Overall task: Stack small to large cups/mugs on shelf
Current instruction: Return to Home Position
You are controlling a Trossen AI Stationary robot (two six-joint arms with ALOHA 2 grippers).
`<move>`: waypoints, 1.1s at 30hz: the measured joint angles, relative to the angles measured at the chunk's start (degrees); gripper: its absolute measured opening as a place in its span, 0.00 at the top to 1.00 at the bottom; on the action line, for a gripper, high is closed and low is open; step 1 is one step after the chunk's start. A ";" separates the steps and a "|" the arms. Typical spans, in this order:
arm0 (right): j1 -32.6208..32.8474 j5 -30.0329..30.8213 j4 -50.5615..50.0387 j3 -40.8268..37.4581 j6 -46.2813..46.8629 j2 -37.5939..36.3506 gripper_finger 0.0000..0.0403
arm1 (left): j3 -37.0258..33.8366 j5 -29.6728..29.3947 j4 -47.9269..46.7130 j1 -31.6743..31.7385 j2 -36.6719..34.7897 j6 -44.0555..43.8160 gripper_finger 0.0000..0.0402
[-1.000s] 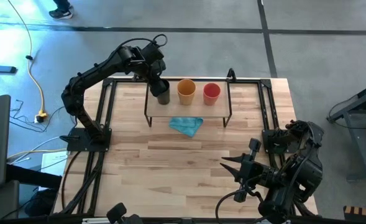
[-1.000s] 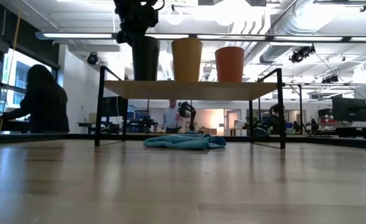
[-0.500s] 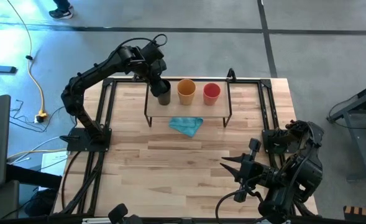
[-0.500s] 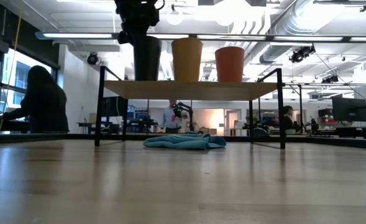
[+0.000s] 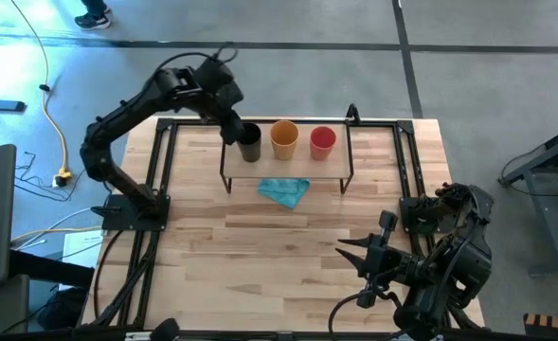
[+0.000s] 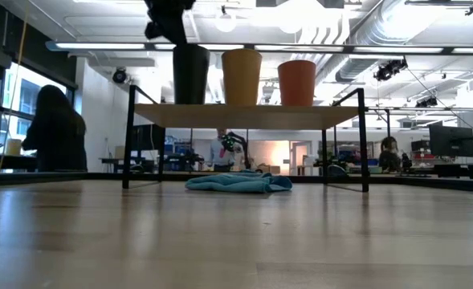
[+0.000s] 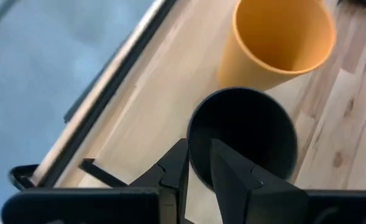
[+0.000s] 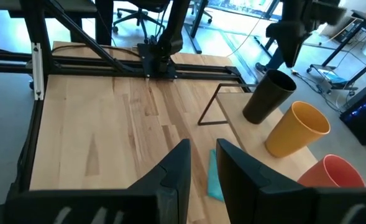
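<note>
Three cups stand in a row on the shelf (image 5: 288, 170), upright on their bases: the black cup (image 5: 249, 143), the yellow-orange cup (image 5: 284, 139) and the red-orange cup (image 5: 323, 141). In the low view, the black cup (image 6: 190, 74) is at the left, then the yellow-orange cup (image 6: 242, 76) and the red-orange cup (image 6: 297, 83). My left gripper (image 5: 233, 125) hovers just above the left side of the black cup's rim (image 7: 195, 134). It is open by a narrow gap and holds nothing. My right gripper (image 8: 202, 163), open, waits high above the table's near right.
A light blue cloth (image 5: 284, 191) lies crumpled on the tabletop just in front of the shelf. Black metal frames (image 5: 157, 180) run along the table's left and right sides. The wide near half of the table (image 5: 260, 256) is bare wood. People sit in the room behind.
My left gripper has risen off the black cup's rim and drawn a little toward the table's left. Its arm has swung leftward with it. The black cup has stayed upright on the shelf.
</note>
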 joint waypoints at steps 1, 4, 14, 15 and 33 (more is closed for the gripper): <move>-0.01 0.01 0.00 0.01 -0.15 0.00 0.83 | 0.00 -0.39 0.22 0.00 -0.83 0.00 0.86; -0.51 0.02 0.02 0.00 -0.16 -0.03 0.83 | 0.00 -1.96 0.45 -0.02 -3.21 0.00 0.86; -1.86 -0.11 0.00 -0.02 -4.16 -1.98 0.83 | 0.00 -3.06 1.86 -0.02 -14.22 -0.39 0.86; -1.86 0.47 0.02 -0.02 -5.17 -2.53 0.83 | 0.00 -2.01 2.69 -0.01 -15.58 -0.39 0.86; -9.00 1.65 -0.01 -0.02 -24.01 -19.60 0.83 | -9.23 18.90 22.21 -0.02 -38.13 1.34 0.86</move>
